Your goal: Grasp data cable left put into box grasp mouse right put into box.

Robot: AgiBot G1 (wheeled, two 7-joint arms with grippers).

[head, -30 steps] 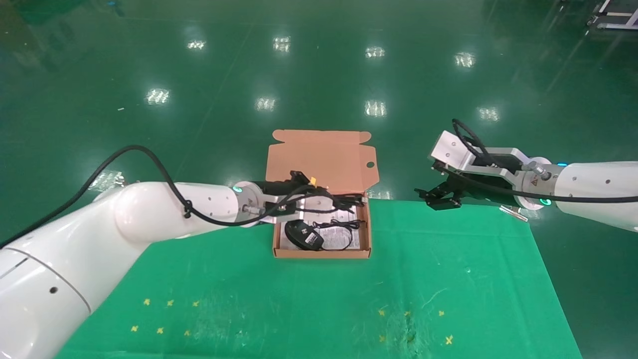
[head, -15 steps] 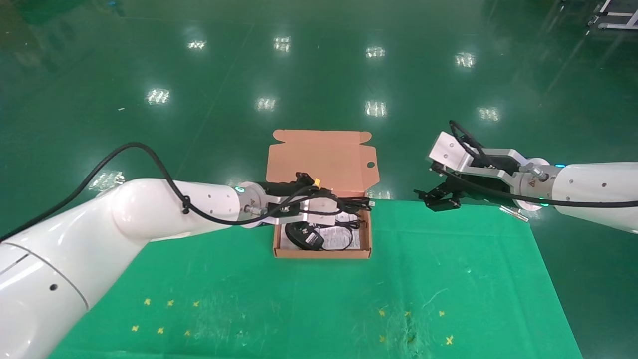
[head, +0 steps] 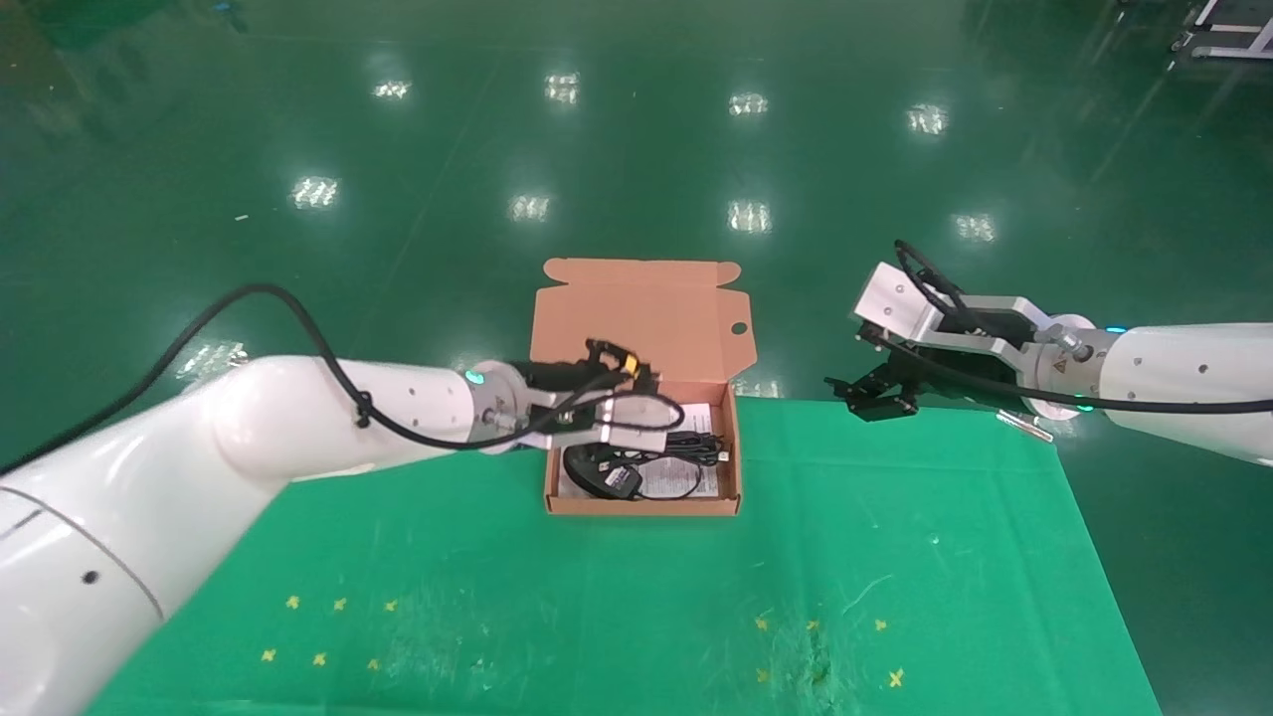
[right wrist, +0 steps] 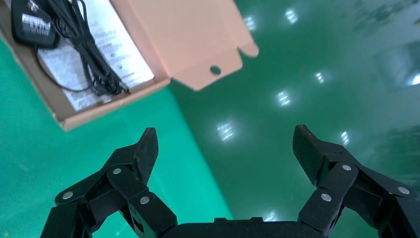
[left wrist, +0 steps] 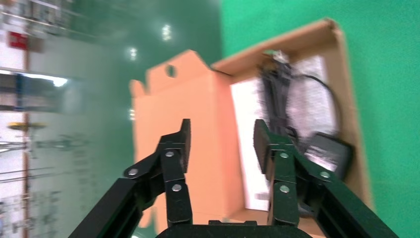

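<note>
Black and limp, the data cable (head: 691, 445) lies inside the box (head: 733, 467) on the printed leaflet (right wrist: 111, 54), its long axis running across the box's width, the plug end toward the robot's right wall. It looks light and floppy; a pinch across the middle of the hank would probably keep the strands together. The mouse (head: 600, 471) sits in the box too, nearer the left wall, its thin cord (head: 686, 486) looped beside it; its smooth shell would likely be best gripped across the narrow sides. The left gripper (left wrist: 221, 144) hovers over the box's far left corner, jaws apart and empty. The right gripper (right wrist: 225, 146) hangs off the green desk (head: 617, 597) edge, well apart from the box, jaws spread wide, holding nothing.
</note>
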